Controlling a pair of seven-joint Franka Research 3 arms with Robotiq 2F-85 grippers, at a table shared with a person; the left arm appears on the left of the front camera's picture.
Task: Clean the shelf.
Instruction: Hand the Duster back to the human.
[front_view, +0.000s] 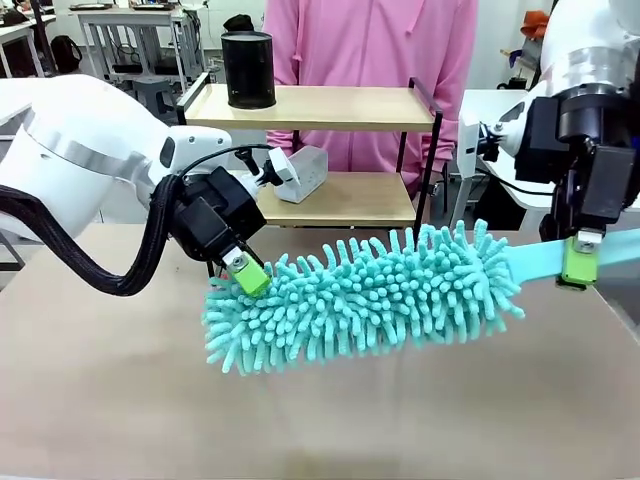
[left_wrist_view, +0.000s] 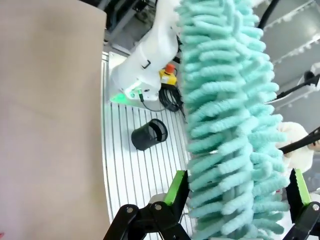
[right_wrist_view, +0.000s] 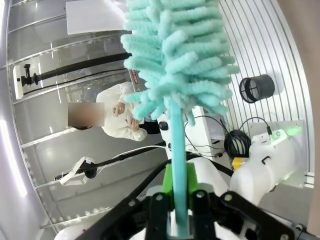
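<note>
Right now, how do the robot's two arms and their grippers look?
Both arms are glossy white with rounded shells and silver joint rings. The left arm carries a thick black braided cable. The left gripper and right gripper are black, boxy, with lime-green finger pads.

White tables (front_view: 110, 25) stand behind, brightly lit.

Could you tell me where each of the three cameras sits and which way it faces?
Front view: between the arms, facing the person across the table; shows both arms, the duster and the shelf.
Left wrist view: on the left arm, looking along its open tool, whose pads flank the duster head.
Right wrist view: on the right arm, looking along its tool, shut on the duster handle.
All three share the duster.
</note>
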